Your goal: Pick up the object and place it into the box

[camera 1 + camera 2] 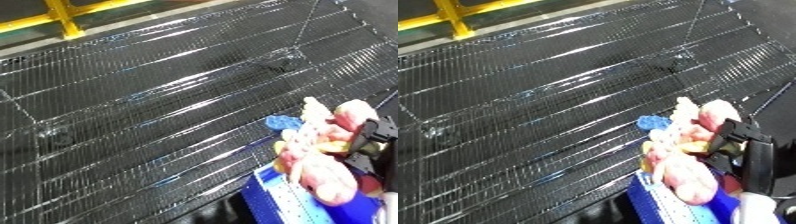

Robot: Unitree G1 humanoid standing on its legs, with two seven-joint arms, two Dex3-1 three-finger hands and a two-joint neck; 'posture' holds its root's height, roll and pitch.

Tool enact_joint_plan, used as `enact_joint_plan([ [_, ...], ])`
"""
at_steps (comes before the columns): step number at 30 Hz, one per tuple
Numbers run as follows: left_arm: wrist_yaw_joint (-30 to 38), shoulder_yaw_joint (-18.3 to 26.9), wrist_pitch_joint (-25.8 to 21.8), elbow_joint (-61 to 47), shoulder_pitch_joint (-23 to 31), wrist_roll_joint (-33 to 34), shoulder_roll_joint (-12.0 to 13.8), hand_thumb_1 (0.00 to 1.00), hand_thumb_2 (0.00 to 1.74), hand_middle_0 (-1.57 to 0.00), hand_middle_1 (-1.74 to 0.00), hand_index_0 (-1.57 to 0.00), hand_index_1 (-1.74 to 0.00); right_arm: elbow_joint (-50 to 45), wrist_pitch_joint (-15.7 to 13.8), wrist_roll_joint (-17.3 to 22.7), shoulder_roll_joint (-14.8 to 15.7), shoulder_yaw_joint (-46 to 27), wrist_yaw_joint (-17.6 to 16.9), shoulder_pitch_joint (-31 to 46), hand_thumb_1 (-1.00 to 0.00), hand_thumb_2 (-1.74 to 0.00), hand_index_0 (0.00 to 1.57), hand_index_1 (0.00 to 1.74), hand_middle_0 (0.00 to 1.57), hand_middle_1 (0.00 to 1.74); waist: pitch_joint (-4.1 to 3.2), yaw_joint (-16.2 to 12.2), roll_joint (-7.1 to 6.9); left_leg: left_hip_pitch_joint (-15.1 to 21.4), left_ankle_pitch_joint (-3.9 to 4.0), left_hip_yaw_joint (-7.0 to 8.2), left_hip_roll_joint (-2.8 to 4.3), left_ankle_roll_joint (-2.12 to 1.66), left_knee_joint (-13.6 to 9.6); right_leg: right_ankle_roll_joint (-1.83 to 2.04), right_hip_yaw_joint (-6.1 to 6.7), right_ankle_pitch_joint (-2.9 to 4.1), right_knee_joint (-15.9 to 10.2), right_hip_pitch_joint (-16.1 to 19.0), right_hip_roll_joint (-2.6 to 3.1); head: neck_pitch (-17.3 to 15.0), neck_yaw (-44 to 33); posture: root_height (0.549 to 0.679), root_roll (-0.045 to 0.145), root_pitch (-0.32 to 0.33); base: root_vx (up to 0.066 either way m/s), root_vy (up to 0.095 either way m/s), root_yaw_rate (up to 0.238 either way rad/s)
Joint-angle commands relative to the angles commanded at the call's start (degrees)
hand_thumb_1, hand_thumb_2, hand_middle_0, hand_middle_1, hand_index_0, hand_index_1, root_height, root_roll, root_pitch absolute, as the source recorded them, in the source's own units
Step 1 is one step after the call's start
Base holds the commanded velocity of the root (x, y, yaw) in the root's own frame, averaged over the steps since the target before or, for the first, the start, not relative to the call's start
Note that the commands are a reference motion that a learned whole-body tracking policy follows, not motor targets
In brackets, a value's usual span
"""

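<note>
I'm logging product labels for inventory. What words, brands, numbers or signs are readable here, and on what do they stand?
None can be read.
Pink and white toy in the right hand: no print shows.
Blue bin: only rows of pale dots on its wall, no letters.
Black mesh surface and yellow rail: no markings show.

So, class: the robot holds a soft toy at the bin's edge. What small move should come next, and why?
Probably carry the pink and cream plush toy a little further over the blue bin, then release. The right hand has its fingers curled round it, and the toy hangs at the bin's rim, partly over the black mesh surface.
</note>
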Motion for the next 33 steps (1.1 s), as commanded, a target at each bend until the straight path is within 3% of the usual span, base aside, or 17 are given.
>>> enact_joint_plan([
  [7, -0.15, -1.37, -0.42, 0.96, -0.08, -1.2, 0.36, 1.0, 1.74, -1.57, -1.74, -1.57, -1.74, 2.33, -2.88, 4.23, 3.15, -4.79, -3.48, 1.56, -1.0, -1.74, 1.57, 1.74, 1.57, 1.74, 0.12, -3.39, 1.14, 0.53, -0.63, 1.45, 0.11, 0.1, 0.41, -0.25, 0.94, -0.27, 0.35, -0.32, 0.2, -0.43, 6.89, 0.632, 0.092, -0.189, 0.0, 0.03, -0.094],
  [12, -0.11, -1.48, -0.76, 1.76, 0.7, -1.87, 0.66, 1.0, 1.74, -1.57, -1.74, -1.57, -1.74, 4.51, -4.94, 7.62, 5.05, -7.56, -5.51, 1.89, -1.0, -1.74, 1.57, 1.74, 1.57, 1.74, -0.33, -4.69, 1.71, 0.94, -1.09, 2.44, 0.27, 0.1, 0.32, -0.36, 1.38, -0.39, 0.13, -0.37, 0.26, -0.48, 8.72, 0.633, 0.096, -0.184, 0.013, 0.021, -0.077],
  [21, -0.47, -1.78, -1.36, 1.98, 1.55, -3.27, 1.45, 1.0, 1.74, -1.57, -1.74, -1.57, -1.74, 9.03, -9.46, 15.26, 5.62, -10.8, -6.7, 1.01, -0.55, -0.96, 0.86, 0.96, 0.86, 0.96, -1.05, -5.51, 1.84, 1.39, -1.26, 3.17, 0.68, -0.1, -0.04, -0.29, 1.58, -0.38, -0.51, -0.15, 0.36, -0.61, 12.64, 0.635, 0.096, -0.177, 0.012, -0.004, -0.053],
  [32, -0.74, -1.97, -1.67, 2.13, 1.73, -2.61, 2.32, 1.0, 1.74, -1.57, -1.74, -1.57, -1.74, 12.18, -10.22, 16.65, 4.69, -11.19, -7.31, 0.67, 0.0, 0.0, 0.0, 0.0, 0.0, 0.0, -1.39, -5.22, 1.89, 1.49, -1.06, 3.55, 0.95, -0.26, -0.44, -0.27, 1.66, -0.63, -0.95, -0.05, 0.55, -1.3, 12.69, 0.636, 0.095, -0.17, 0.009, -0.009, -0.018],
  [33, -0.73, -1.9, -1.66, 2.13, 1.67, -2.52, 2.37, 1.0, 1.74, -1.57, -1.74, -1.57, -1.74, 12.1, -10.24, 16.49, 4.77, -11.12, -7.24, 0.77, 0.0, 0.0, 0.0, 0.0, 0.0, 0.0, -1.39, -5.17, 1.85, 1.46, -1.0, 3.56, 0.99, -0.3, -0.47, -0.26, 1.65, -0.66, -0.96, -0.06, 0.57, -1.38, 12.59, 0.636, 0.095, -0.17, 0.01, -0.014, -0.002],
])
